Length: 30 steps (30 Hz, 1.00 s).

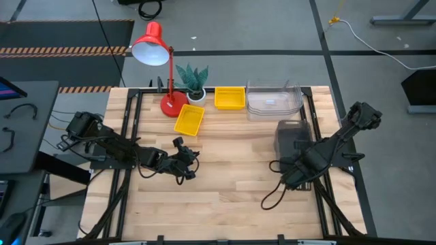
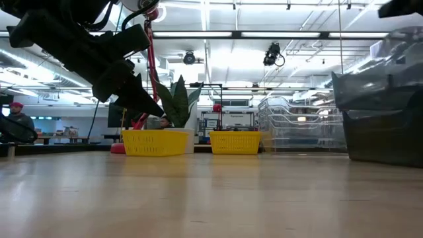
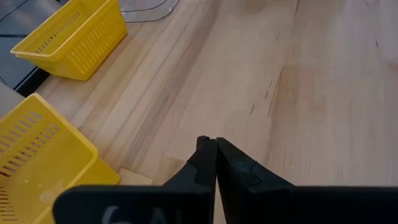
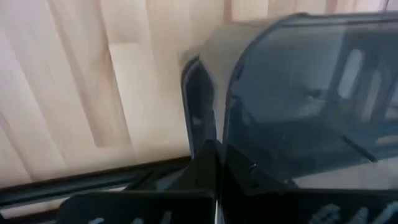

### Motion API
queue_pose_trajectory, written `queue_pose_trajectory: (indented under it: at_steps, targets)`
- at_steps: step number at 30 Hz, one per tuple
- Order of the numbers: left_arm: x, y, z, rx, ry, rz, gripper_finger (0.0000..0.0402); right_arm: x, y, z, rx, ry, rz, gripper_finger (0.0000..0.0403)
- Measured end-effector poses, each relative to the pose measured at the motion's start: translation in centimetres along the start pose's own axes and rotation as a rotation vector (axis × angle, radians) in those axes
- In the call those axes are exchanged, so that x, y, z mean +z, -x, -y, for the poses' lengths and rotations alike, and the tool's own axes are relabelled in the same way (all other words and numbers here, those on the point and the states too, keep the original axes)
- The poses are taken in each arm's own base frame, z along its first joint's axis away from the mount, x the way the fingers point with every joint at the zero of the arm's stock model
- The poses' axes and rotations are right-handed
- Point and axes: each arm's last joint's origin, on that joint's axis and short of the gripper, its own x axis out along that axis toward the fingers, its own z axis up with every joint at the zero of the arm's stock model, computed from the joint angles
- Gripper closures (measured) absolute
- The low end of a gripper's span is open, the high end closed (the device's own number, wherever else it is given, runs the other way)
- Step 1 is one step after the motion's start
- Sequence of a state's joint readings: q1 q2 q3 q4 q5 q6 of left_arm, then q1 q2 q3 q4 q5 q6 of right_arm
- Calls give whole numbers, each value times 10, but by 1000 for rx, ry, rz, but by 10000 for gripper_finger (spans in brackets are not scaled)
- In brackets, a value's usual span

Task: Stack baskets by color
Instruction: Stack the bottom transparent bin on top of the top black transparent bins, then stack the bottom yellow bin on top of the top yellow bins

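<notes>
A smoky dark-grey basket [image 2: 373,92] hangs tilted at the table's right, with my right gripper [image 4: 216,149] shut on it. Under it a second dark-grey basket [image 2: 386,139] seems to stand on the table. From above the two overlap [image 1: 293,136]. Two yellow baskets [image 1: 189,120] [image 1: 229,97] sit on the table's far half. A stack of clear baskets [image 1: 274,101] stands at the far right. My left gripper [image 1: 189,163] is shut and holds nothing, just above the wood, on the near side of the closer yellow basket [image 3: 37,162]. My right gripper pinches the upper dark-grey basket's wall at its rim [image 4: 200,109], beside a corner on its near side, between the two shut fingers. The fingers come steeply from above. The basket hangs tilted, apparently clear of the one below.
A red desk lamp [image 1: 153,44] and a potted plant [image 1: 194,83] stand at the far edge, left of the farther yellow basket. A black cable loop [image 1: 272,197] lies near the right arm. Bare wood stretches across the middle and near part of the table [image 1: 225,184].
</notes>
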<state>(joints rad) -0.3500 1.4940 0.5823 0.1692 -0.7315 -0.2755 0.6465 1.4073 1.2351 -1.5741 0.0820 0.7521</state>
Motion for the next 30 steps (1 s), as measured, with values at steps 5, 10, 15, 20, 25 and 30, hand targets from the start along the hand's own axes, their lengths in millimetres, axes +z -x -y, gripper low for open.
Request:
queue_pose_trajectory:
  at_steps: [5,10,15,20,25,30]
  targets:
    - [0,0,0,0,0,0,394,-14,-10,4,51,-18,-77,401]
    - [0,0,0,0,-1,0,384,-16,-20,5,34,-6,-112,392]
    - [0,0,0,0,0,0,388,-14,-25,2,14,28,-145,362]
    - [0,0,0,0,0,0,394,-13,-21,1,57,-5,-164,312]
    - [0,0,0,0,2,2,386,-1,-1,2,125,-145,-42,274]
    - [1,0,0,-2,10,11,386,27,5,-7,197,-225,278,269]
